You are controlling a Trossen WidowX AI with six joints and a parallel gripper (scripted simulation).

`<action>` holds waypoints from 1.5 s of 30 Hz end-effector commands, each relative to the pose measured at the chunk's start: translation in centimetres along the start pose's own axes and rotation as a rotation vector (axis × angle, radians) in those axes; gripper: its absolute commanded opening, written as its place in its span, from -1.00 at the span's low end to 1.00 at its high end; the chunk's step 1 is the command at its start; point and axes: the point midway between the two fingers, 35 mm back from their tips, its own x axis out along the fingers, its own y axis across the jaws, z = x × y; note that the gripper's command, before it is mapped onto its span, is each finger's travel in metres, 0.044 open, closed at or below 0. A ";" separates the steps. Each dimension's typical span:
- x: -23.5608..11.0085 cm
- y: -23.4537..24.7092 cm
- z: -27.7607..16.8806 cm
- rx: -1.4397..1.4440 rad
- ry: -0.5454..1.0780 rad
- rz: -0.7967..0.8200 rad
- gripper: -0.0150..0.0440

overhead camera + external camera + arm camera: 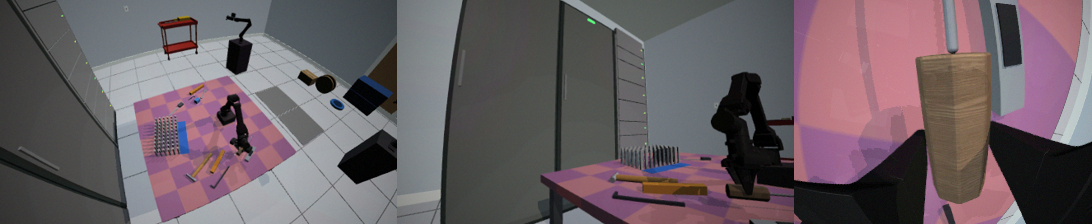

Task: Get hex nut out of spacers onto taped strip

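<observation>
My gripper is shut on the brown wooden handle of a tool with a thin grey metal shaft. It holds the handle low over the checkered mat, right of the field. The standing metal spacers form a dense grid at the mat's left side. The blue taped strip lies along their near edge. The hex nut is hidden among the spacers.
A wooden-handled hammer, an orange bar and a black L-shaped key lie between the gripper and the field. A grey flat piece lies beside the gripper. Small tools lie at the mat's far side.
</observation>
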 end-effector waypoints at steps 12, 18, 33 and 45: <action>2.6 0.9 0.1 0.000 -0.001 0.003 -0.49; 3.5 1.1 0.1 0.001 0.001 0.000 -0.49; 3.9 1.1 0.0 0.004 0.009 -0.013 0.04; 2.8 0.7 -0.1 0.004 0.009 -0.013 1.00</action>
